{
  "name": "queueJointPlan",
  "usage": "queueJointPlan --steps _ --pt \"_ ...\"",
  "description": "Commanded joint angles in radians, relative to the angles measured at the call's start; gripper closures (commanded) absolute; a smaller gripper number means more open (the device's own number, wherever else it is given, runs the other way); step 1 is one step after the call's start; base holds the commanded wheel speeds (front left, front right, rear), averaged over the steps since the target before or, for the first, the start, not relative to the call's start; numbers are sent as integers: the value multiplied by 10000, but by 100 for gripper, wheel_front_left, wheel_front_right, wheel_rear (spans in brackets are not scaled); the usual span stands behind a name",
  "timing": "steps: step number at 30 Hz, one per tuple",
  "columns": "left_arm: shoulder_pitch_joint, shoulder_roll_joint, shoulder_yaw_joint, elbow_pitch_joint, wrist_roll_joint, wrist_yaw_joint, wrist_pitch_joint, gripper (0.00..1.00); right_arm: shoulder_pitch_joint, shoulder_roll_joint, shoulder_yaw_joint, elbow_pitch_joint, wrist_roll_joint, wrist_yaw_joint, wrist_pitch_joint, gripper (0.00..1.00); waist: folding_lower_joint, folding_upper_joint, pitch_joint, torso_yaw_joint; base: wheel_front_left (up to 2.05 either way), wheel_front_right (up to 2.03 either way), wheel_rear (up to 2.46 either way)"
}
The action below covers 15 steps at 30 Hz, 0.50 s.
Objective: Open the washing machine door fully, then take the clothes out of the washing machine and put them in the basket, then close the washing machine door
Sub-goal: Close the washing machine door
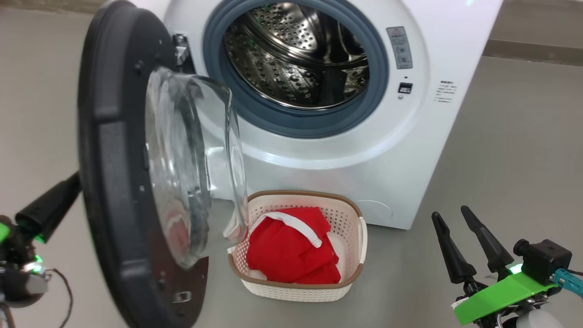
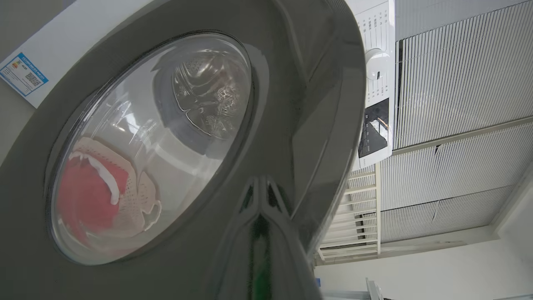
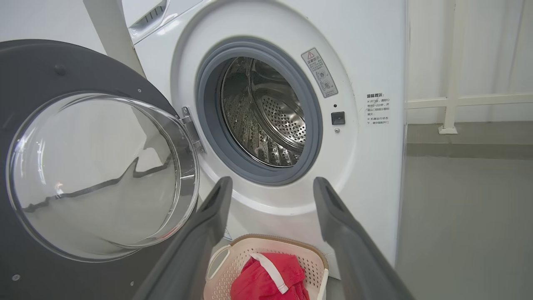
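The washing machine (image 1: 410, 150) stands with its door (image 1: 114, 182) swung out to the left, the glass bowl facing the drum (image 1: 300, 54), which shows bare steel. Red clothes (image 1: 287, 255) with a white band lie in the basket (image 1: 296, 291) on the floor below the opening. My left gripper (image 1: 75, 182) is shut behind the door, its tips at the door's glossy outer face (image 2: 291, 104). My right gripper (image 1: 450, 213) hangs open and holds nothing at the lower right, off the basket; in its wrist view its fingers (image 3: 216, 208) frame the opening above the basket (image 3: 275, 239).
Grey floor (image 1: 510, 173) spreads to the right of the machine. The open door takes up the space left of the basket, its bowl overhanging the basket's left rim. A white railing (image 3: 449, 100) stands behind the machine.
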State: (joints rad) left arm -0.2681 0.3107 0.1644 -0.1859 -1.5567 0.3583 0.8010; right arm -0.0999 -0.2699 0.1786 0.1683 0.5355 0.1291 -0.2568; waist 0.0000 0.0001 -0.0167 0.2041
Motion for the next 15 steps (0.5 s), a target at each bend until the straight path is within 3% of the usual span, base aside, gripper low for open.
queueJointPlan --steps 1,15 --pt "-214 235 210 -437 -40 62 118 100 -59 -83 172 -250 -84 16 -49 0 0 -1 0 -158 0 0 0" --pt "-241 -248 -76 -609 -24 323 -38 100 -62 -142 172 -250 -118 16 -49 0 0 -1 -97 -1374 0 0 0"
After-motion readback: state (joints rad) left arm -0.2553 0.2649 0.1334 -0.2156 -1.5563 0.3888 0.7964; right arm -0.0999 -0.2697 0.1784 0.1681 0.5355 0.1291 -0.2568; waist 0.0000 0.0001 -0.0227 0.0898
